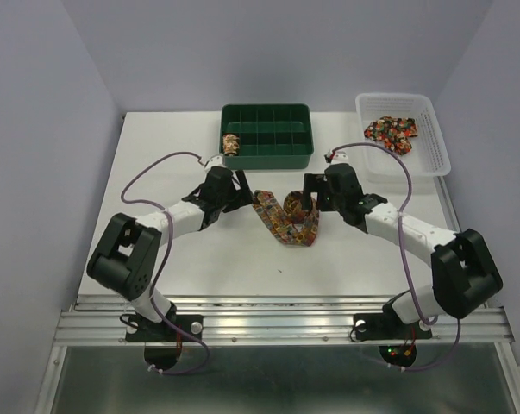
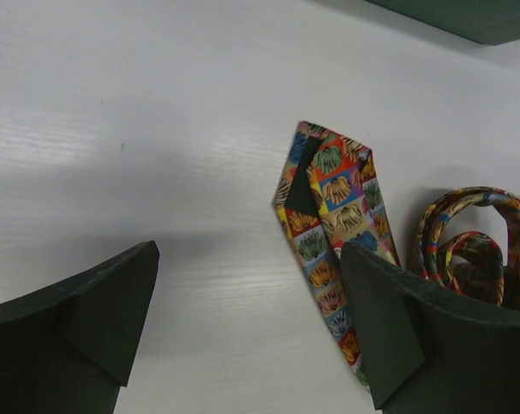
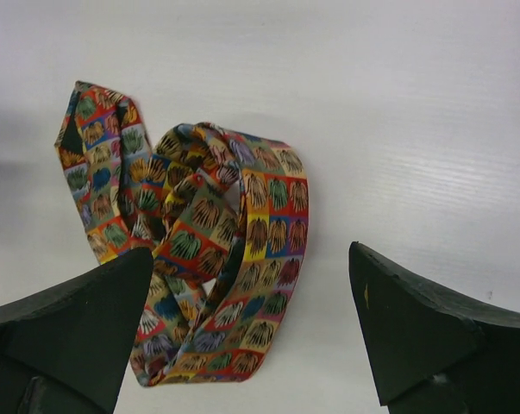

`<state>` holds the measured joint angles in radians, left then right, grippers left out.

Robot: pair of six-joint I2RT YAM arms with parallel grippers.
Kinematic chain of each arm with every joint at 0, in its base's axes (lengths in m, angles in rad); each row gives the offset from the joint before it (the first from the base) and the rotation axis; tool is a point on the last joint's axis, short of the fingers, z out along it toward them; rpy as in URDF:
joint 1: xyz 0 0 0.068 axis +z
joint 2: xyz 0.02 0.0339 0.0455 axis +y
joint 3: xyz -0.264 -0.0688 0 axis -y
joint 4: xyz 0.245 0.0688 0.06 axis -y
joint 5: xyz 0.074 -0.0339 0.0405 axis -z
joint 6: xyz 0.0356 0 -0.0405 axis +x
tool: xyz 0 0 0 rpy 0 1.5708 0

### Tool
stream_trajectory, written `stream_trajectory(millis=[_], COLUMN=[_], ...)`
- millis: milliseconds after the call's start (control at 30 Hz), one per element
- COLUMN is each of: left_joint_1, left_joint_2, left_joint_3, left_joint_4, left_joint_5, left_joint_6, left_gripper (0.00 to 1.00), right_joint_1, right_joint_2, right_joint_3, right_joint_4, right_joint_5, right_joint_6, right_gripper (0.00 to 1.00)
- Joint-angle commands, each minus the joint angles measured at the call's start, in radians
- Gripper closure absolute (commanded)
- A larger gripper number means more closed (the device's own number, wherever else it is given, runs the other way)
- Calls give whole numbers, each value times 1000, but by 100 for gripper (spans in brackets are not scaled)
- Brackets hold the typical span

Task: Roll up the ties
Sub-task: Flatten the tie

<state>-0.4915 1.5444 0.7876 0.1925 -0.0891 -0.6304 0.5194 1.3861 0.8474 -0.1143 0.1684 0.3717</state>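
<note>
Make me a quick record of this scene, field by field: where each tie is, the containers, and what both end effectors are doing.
loose tie: unrolled, lying in loose folds on the table between the arms
rolled tie: in a compartment at the left end of the green tray
basket contents: different-print tie fabric piled in the white basket; count unclear
left end effector: open, holding nothing, beside the loose tie's pointed end
right end effector: open, holding nothing, over the tie's folds
</note>
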Motion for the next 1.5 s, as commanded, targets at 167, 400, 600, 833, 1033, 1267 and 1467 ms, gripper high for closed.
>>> stream_trajectory(millis=[167,400,600,833,1033,1267,1467], left_joint_1=[-77,-124,-166,-176,-174,-167,-150], left_joint_2=[201,336,407,389,316,252,218], left_joint_3=[214,300,358,331,251,164,113], left_joint_4=[-1,-59,-152,-280,-309,-375,-398], left_joint_5=[-15,-78,-178,-354,-465,-535,-535], left_joint_6=[83,60,14,-107,-138,-184,-204], left_gripper=[1,19,72,100,100,100,100], right_joint_1=[14,16,14,14,-21,-252,-349], right_joint_2=[166,258,291,229,108,-119,-448], right_joint_3=[151,200,167,58,-83,-344,-484], right_joint_4=[62,87,33,-1,-38,27,-28], right_joint_5=[171,108,241,336,425,278,307], right_joint_6=[-5,-10,78,168,300,438,556], right_gripper=[0,1,5,9,17,17,6])
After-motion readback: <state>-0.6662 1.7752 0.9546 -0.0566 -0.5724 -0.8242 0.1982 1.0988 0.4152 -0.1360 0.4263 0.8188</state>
